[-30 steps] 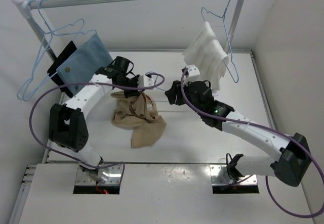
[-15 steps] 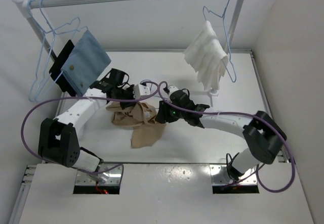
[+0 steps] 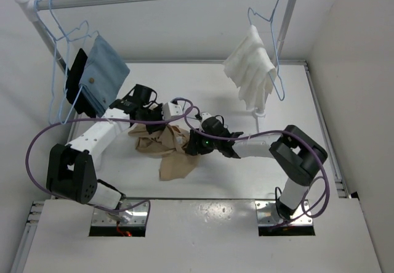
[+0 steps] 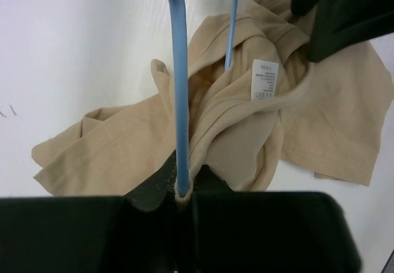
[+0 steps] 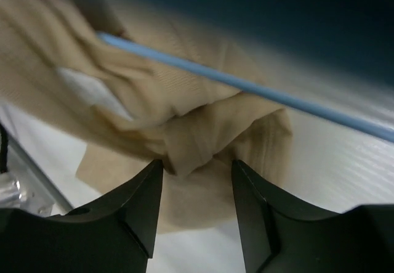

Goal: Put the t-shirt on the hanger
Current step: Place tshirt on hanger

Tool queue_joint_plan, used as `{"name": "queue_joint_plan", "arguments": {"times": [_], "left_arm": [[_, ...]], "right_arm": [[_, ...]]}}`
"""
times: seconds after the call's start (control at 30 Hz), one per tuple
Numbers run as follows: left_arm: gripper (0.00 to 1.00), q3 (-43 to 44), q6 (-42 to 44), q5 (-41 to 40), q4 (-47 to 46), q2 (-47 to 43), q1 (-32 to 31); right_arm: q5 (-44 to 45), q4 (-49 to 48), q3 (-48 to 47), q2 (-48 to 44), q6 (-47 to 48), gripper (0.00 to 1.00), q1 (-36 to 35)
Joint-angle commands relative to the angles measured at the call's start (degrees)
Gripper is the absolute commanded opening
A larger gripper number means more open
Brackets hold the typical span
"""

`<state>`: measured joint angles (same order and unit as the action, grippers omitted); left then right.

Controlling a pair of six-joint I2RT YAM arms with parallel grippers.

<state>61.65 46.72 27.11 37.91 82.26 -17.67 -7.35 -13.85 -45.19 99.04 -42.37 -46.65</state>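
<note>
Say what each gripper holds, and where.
Left gripper: thin pale-blue wire hanger, by one straight rod. Right gripper: nothing; open around a fold of the soft tan t-shirt.

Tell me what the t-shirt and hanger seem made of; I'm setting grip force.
The t-shirt looks like soft matte knit, likely cotton or a blend: it crumples, with stitched hems and a sewn label. The hanger looks like thin stiff wire with a smooth pale-blue coating, probably plastic over metal; its core is unseen.

The crumpled tan t-shirt point(image 3: 172, 161) is observed on the white table point(image 3: 246, 180), with the left gripper point(image 3: 155, 121) positioned at its upper edge and the right gripper at its right side.
</note>
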Motion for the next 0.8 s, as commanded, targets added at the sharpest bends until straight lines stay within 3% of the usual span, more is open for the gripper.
{"name": "queue_joint_plan", "arguments": {"times": [0.0, 0.13, 0.17, 0.3, 0.47, 0.57, 0.67, 0.7, 0.77], "left_arm": [[0.0, 0.7, -2.5, 1.2, -1.2, -1.5, -0.4], [0.0, 0.7, -3.0, 1.2, -1.2, -1.5, -0.4], [0.0, 0.7, -3.0, 1.2, -0.5, -2.0, -0.4], [0.0, 0.7, -2.4, 2.8, 0.8, -2.0, 0.2], [0.0, 1.5, -1.5, 5.7, 2.8, -2.0, 4.6], [0.0, 4.1, 3.4, 7.9, 7.7, -2.0, 9.4], [0.0, 5.5, 14.3, 11.5, 15.3, -2.0, 13.2], [0.0, 5.5, 21.9, 12.1, 17.5, -2.7, 13.2], [0.0, 4.3, 26.2, 12.8, 20.8, -3.9, 13.2]], "right_arm": [[2.7, -4.2, -1.8, 2.3, -1.7, 0.48, -0.4], [5.8, -6.0, -1.1, 3.4, -4.0, 0.35, 0.2], [5.8, -6.8, 0.1, 3.4, -6.1, 0.21, 0.2], [7.4, -8.3, 1.4, 2.4, -9.0, 0.0, 0.8], [11.2, -6.3, 5.9, -0.9, -14.0, 0.0, 1.9], [15.7, -1.0, 11.6, -8.8, -16.5, 0.0, 3.4], [22.2, 4.9, 17.1, -16.0, -18.4, 0.0, 4.7], [24.8, 6.5, 18.1, -20.1, -20.4, 0.0, 5.6], [26.2, 8.0, 20.7, -23.0, -20.9, 0.0, 6.1]]}}
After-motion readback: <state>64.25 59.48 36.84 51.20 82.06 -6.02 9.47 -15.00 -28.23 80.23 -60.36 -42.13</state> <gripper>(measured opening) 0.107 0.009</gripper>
